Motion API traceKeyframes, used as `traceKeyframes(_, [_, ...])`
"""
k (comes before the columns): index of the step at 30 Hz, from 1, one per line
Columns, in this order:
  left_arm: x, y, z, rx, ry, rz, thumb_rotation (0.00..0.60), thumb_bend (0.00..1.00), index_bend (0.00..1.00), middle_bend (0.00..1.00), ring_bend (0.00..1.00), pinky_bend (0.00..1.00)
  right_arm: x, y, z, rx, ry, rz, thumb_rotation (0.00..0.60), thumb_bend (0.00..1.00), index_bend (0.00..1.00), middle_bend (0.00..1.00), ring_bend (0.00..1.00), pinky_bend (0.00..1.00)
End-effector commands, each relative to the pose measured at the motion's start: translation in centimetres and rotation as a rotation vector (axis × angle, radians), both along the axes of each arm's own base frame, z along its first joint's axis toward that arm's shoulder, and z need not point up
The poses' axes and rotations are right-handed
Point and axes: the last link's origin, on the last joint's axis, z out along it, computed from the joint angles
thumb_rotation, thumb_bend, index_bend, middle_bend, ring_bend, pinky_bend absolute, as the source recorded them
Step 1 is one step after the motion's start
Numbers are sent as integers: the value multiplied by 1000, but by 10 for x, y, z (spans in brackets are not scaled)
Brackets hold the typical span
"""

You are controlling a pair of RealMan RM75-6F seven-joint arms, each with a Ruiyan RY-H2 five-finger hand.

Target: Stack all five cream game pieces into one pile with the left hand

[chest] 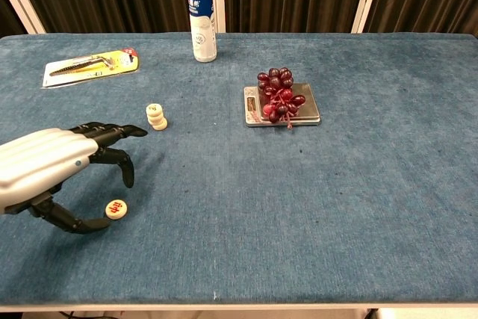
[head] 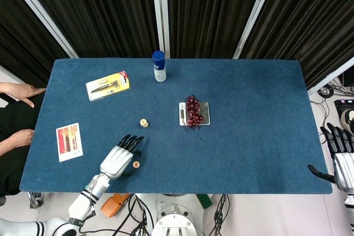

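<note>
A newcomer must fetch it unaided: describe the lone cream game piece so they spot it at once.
On the blue table, look to the near edge, where the left hand hovers. The lone cream piece lies flat by its thumb, red mark up. Unlike the cream stack farther back, it is a single disc.

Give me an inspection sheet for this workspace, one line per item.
Surface: blue cloth table.
Job's things: short stack of cream pieces upright; single cream piece lying flat, apart from the stack.
Clutter: blue-capped bottle upright at the far edge; grapes on a small scale; yellow tool pack; printed card.
Robot hands: left robot hand arched over the single piece, thumb beside it, piece on the table; right robot hand open, off the table's right edge.
Cables: bundle under the near edge.
Surroundings: dark curtains; a person's hands at the left edge.
</note>
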Motion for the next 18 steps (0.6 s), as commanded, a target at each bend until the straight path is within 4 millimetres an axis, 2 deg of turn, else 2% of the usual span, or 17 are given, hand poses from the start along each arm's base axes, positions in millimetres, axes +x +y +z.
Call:
traceKeyframes(1, [-1,2,-3,-5,9,6,600,266,408,0,0,0,0,0,0,-1,-1,0,600,174,0,43,0,8])
traceKeyframes(18, [-6,1,-2,-7,27,25,600,282,457,0,0,0,-1,-2,-2,8,-2,-5,600,175,0,43,0,8])
